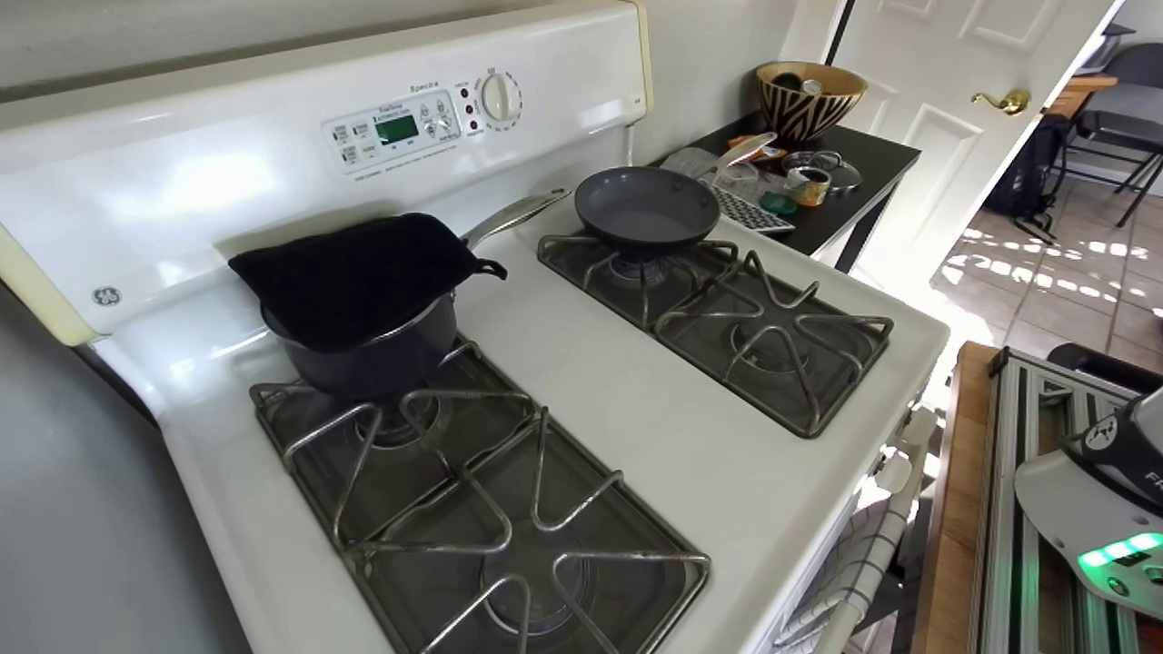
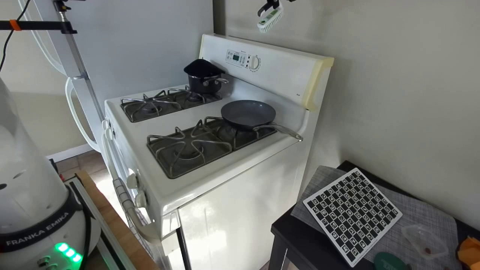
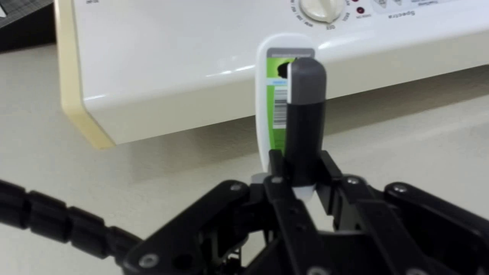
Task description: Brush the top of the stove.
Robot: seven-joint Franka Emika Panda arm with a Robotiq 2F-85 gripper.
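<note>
The stove top (image 1: 581,363) is a broad white surface with black grates on both sides, and it also shows in another exterior view (image 2: 174,120). The brush has a white rim, green label and pale bristles; it shows high in the air in an exterior view (image 2: 270,19) and in the wrist view (image 3: 261,103). My gripper (image 3: 301,168) is shut on the brush's dark handle, which partly covers the label in the wrist view. The brush is above the stove's back panel and apart from the stove top. Most of my gripper is cut off in the exterior views.
A pot (image 1: 363,350) with a black cloth (image 1: 354,272) over it stands on a back burner. A dark skillet (image 1: 647,207) sits on the other back burner. The upright control panel (image 1: 563,64) borders the back. A side table holds a patterned board (image 2: 352,217).
</note>
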